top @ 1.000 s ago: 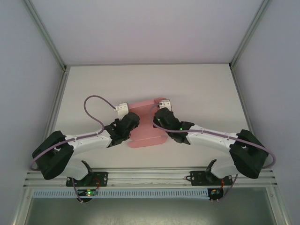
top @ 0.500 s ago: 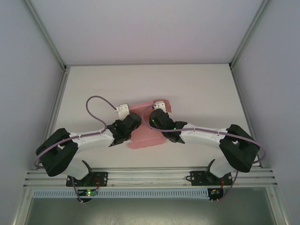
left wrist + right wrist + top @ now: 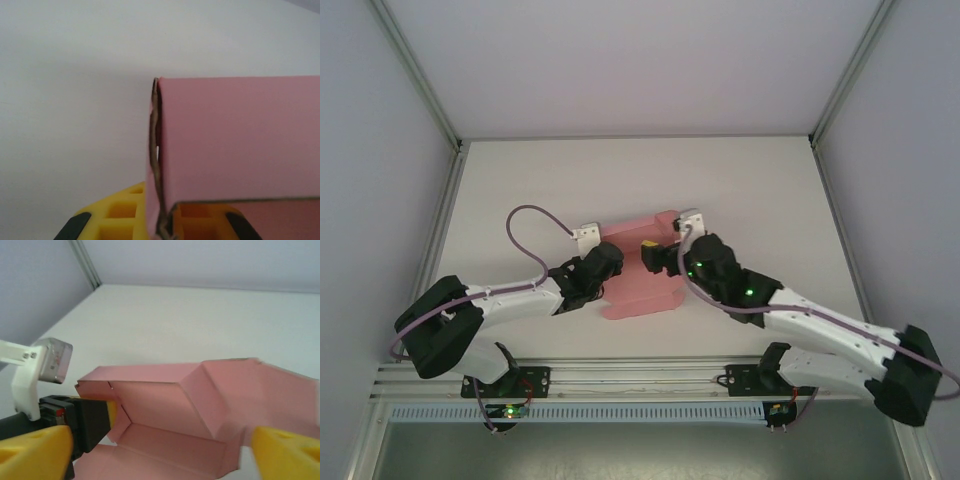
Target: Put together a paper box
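The pink paper box lies partly folded at the middle of the table, between both arms. My left gripper is shut on its left wall. In the left wrist view that wall's doubled edge is pinched between the yellow fingers, with a pink panel to the right. My right gripper stands open over the box's right part. In the right wrist view its yellow fingertips sit wide apart, with the raised walls and floor of the paper box ahead. The left gripper also grips the wall there.
The white table is enclosed by pale side walls with metal frame posts. A purple cable loops above the left arm. An aluminium rail runs along the near edge, by the arm bases.
The right gripper has opened and let go of the box's far right flap. The right arm has swung, its elbow now low at the right. The left gripper keeps its hold.
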